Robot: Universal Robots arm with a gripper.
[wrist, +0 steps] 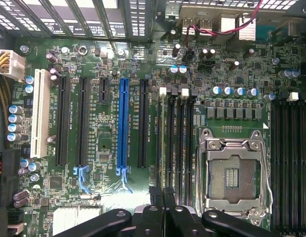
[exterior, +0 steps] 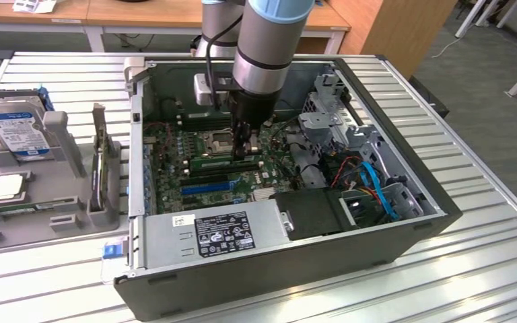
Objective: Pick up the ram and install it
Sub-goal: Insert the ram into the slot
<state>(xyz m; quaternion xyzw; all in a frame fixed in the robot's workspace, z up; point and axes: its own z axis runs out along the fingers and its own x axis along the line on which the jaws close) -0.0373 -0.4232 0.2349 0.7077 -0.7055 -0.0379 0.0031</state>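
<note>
The ram point(exterior: 227, 162), a narrow green stick, stands on edge in a slot on the motherboard point(exterior: 207, 183) inside the open computer case point(exterior: 402, 229). My gripper point(exterior: 244, 149) reaches straight down into the case and its tips are at the ram's top edge, nearer one end of the stick than the other. I cannot tell whether they touch it. In the wrist view the two black fingers point(wrist: 156, 205) are pressed together, so the gripper point(wrist: 163, 197) is shut, and it sits in line with the long memory slots point(wrist: 177, 133) beside the empty processor socket point(wrist: 232, 177).
A grey holder point(exterior: 61, 202) on the exterior view's left carries a silver hard drive point(exterior: 16, 131), a square processor chip point(exterior: 7, 185) and an upright card point(exterior: 104, 158). A power supply point(exterior: 213, 232), a drive cage point(exterior: 330, 128) and blue cables point(exterior: 375, 185) crowd the case around the board.
</note>
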